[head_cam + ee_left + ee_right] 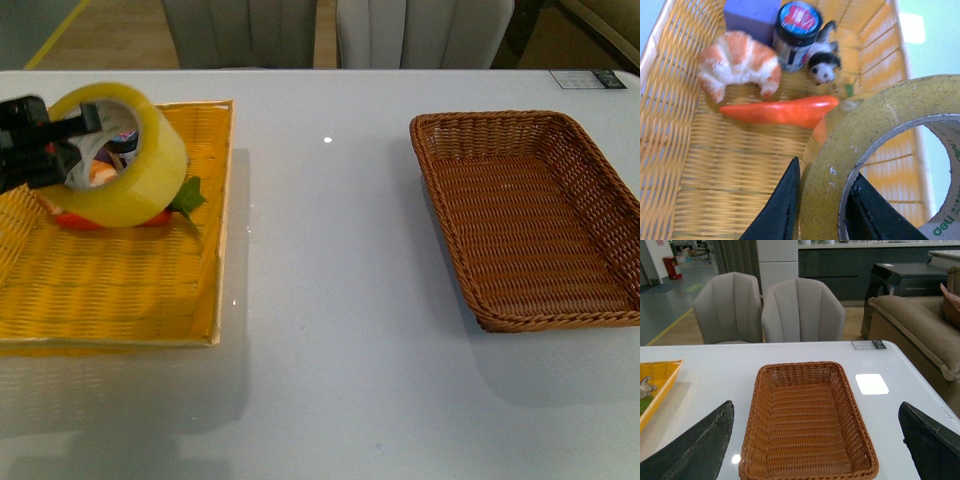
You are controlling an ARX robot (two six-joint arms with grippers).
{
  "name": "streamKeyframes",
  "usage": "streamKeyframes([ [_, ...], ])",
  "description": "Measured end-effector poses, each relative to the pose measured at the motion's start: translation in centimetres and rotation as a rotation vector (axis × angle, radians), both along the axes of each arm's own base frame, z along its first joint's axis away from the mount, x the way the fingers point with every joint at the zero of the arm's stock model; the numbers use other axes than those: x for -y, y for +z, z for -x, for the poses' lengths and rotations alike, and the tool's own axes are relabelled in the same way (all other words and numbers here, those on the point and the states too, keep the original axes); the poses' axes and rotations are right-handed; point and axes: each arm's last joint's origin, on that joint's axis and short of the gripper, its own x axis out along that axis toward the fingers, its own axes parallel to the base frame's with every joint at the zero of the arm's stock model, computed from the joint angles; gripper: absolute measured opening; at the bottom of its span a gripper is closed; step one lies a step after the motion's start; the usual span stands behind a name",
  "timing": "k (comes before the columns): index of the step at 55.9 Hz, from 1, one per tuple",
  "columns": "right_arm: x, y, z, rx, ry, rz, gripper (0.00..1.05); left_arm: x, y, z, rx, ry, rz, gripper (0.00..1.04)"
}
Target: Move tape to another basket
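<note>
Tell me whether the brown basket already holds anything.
No, the brown basket shows only bare weave inside; the tape is held by the left gripper over the yellow tray.

Yellowish tape roll (152, 150) tilted, prob. just above yellow tray (120, 290); brown wicker basket (520, 235) well apart, rt.

There's the left arm (25, 130) at nine o'clock in the front view: matte black, blocky, hard-edged. Close in, the left jaws show as two smooth black wedges narrowing to tips. The right jaws look alike: dark charcoal blades, faintly textured, with curved edges.
</note>
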Motion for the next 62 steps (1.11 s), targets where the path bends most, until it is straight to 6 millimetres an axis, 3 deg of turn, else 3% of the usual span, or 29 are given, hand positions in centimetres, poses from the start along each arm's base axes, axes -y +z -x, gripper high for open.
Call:
streamKeyframes([
  [5, 0.0, 0.0, 0.0, 0.000, 0.000, 0.000, 0.96, 2.3, 2.2, -0.4, 0.034, -0.035, 0.054, 0.16],
  [24, 0.0, 0.0, 0.0, 0.000, 0.000, 0.000, 0.96, 12.0, 7.2, -1.3, 0.094, -0.231, 0.170, 0.16],
  [34, 0.0, 0.0, 0.0, 0.000, 0.000, 0.000, 0.96, 15.8, 8.5, -0.4, 0.102, -0.325, 0.201, 0.16],
  [41, 0.0, 0.0, 0.0, 0.000, 0.000, 0.000, 0.96, 17.0, 8.7, 0.1, 0.096, -0.357, 0.205, 0.16],
  [52, 0.0, 0.0, 0.0, -0.009, -0.004, -0.007, 0.96, 17.3, 8.7, 0.3, 0.088, -0.357, 0.209, 0.16],
  [58, -0.1, 0.2, -0.7, -0.354, -0.003, -0.148, 0.96, 17.3, 8.7, 0.3, 0.082, -0.352, 0.216, 0.16],
  [62, -0.4, 1.1, -2.0, -0.420, 0.073, -0.240, 0.96, 17.5, 8.8, 0.3, 0.080, -0.357, 0.222, 0.16],
])
